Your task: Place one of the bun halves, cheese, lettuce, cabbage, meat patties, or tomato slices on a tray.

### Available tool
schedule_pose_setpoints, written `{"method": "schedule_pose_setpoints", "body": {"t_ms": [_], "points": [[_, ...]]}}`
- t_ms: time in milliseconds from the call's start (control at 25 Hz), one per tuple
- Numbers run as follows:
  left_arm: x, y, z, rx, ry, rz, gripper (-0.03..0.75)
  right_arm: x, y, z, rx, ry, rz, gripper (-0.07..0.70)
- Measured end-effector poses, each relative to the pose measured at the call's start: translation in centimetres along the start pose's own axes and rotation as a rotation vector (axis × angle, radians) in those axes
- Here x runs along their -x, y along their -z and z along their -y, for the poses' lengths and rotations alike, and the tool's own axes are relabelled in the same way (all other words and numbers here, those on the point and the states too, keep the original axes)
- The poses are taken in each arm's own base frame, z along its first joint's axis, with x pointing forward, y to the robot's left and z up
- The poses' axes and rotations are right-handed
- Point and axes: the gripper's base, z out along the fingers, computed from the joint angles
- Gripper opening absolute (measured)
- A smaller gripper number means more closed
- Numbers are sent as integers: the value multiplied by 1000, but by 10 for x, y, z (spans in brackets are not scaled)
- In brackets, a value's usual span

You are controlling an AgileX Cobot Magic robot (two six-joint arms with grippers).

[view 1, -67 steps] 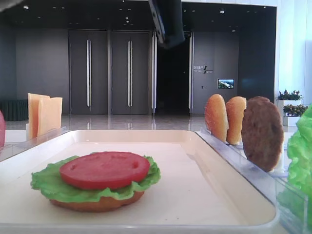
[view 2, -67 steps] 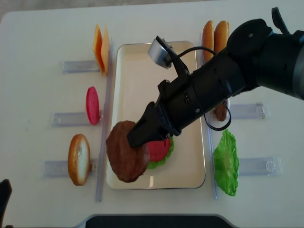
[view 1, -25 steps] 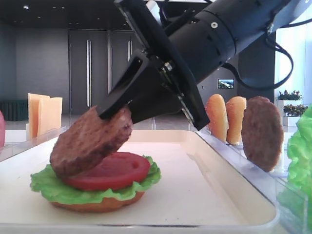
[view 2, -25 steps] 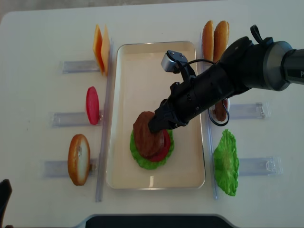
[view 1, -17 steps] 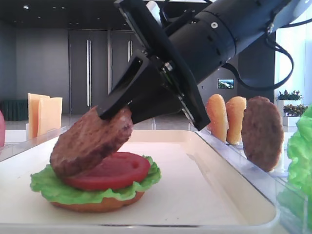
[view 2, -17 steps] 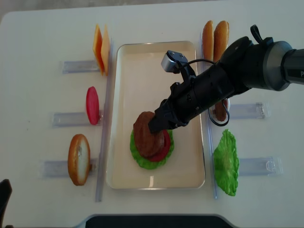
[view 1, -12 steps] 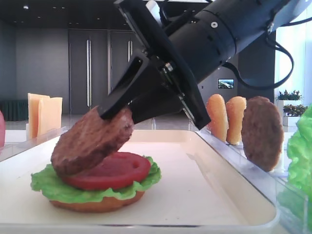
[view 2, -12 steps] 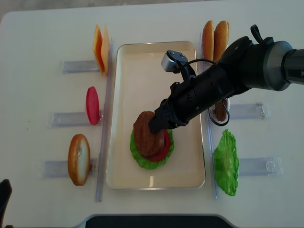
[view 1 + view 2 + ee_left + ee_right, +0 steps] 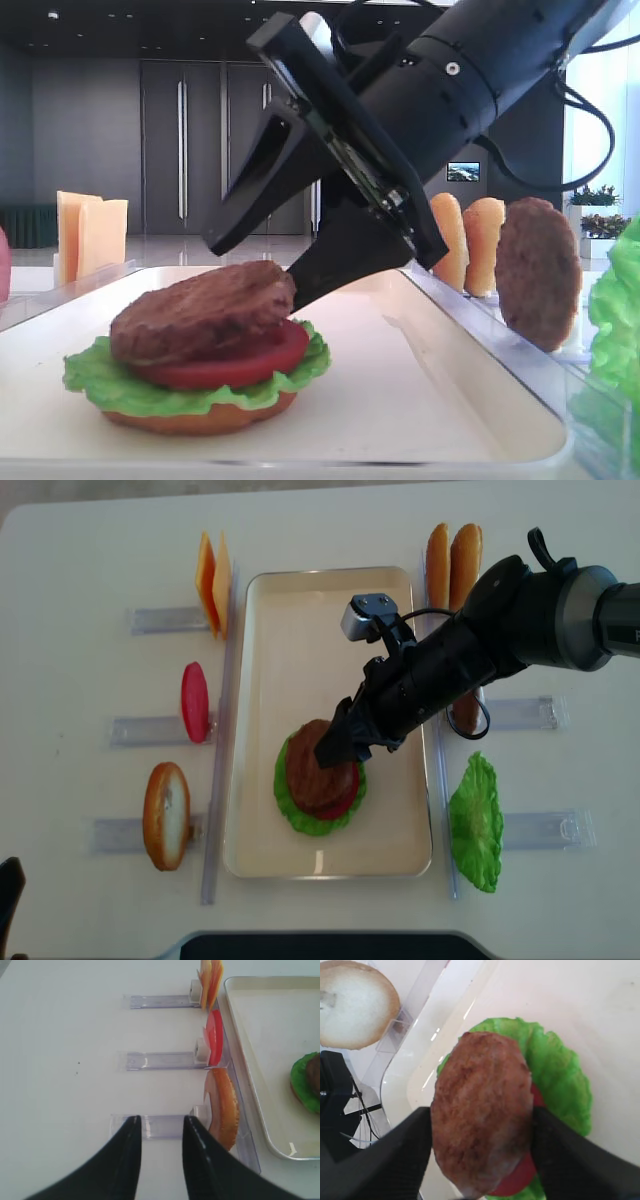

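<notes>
Right gripper [image 9: 280, 262] jaws spread wide, one finger above and one beside the meat patty [image 9: 200, 310] — nothing gripped. The patty lies tilted on the tomato slice [image 9: 255, 358], just below and in front of the fingertips, over lettuce [image 9: 110, 385] and a bun half [image 9: 200, 418], all stacked on the cream tray [image 9: 440, 400]. In the right wrist view the patty sits between the two dark fingers [image 9: 375, 1155], not clearly pinched.

Left gripper [image 9: 159, 1152] hovers over the white table [image 9: 65, 1050], fingers a narrow gap apart, holding nothing. Just ahead of it on clear racks [image 9: 160, 1060]: another bun half [image 9: 222, 1112], a tomato slice [image 9: 214, 1037], and cheese [image 9: 210, 980] farthest off.

Behind the right gripper stand two bun halves [image 9: 452, 555], and beside its arm a second lettuce leaf [image 9: 476, 823].
</notes>
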Motion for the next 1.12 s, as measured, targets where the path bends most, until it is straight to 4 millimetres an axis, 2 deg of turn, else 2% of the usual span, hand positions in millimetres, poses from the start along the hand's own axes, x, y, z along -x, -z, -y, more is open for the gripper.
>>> {"method": "schedule_pose_setpoints", "body": {"t_ms": [480,1120], "points": [[0,0,0,0,0,0,219,12,30,-17,-126,138,86,450],[0,0,0,0,0,0,219,17,90,-59,-264,268,190,450]]}}
